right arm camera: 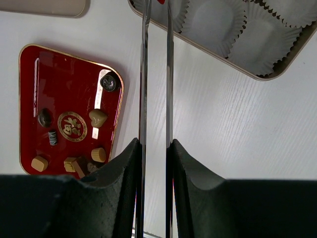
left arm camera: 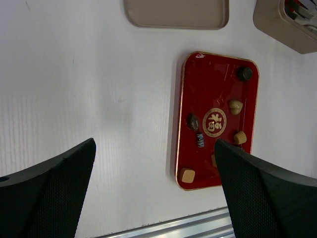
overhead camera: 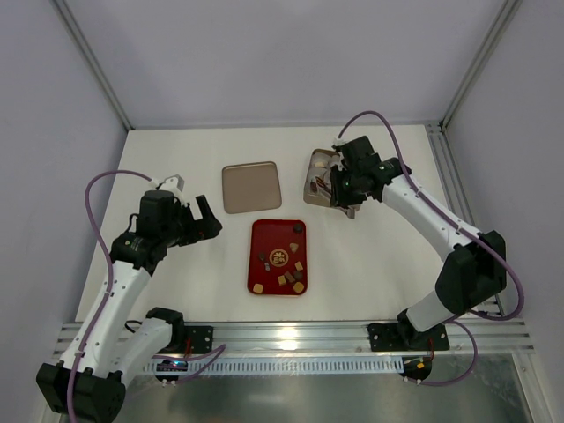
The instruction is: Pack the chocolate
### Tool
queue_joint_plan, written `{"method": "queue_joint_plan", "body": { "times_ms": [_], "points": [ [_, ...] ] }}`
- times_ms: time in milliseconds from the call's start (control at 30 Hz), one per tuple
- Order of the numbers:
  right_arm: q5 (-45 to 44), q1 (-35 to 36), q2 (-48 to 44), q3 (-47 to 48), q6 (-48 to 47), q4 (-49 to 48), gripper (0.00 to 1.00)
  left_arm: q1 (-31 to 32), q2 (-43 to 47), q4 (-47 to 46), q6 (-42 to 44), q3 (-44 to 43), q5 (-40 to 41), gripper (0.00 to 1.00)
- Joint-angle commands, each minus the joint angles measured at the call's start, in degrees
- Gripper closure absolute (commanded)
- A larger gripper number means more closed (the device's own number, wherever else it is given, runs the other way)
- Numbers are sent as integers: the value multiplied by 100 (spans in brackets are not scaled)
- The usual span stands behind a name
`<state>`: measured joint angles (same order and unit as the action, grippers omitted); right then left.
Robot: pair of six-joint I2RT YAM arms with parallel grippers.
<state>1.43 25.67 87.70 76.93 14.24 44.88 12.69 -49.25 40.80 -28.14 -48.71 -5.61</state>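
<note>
Bright, even overhead light on the white table [overhead camera: 370, 256]; shadows faint and soft, white glare streaks across the glossy red tray [right arm camera: 69, 69].

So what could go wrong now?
The right fingers pinch thin metal tweezers, so a tiny chocolate might slip out between the red tray and the box. The tweezers reach over the box edge beside the paper cups and could snag one. Some pieces huddle in one tray corner, so grabbing one may bump neighbours.
</note>
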Motion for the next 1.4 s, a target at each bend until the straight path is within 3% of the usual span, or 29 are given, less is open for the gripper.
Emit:
{"method": "queue_joint_plan", "body": {
  "times_ms": [0, 1367],
  "points": [
    [85, -36, 45, 165, -79, -269, 68, 14, 21, -72, -25, -7, 86, 0],
    [147, -115, 89, 165, -97, -252, 64, 14, 21, -72, -25, -7, 60, 0]
  ]
}}
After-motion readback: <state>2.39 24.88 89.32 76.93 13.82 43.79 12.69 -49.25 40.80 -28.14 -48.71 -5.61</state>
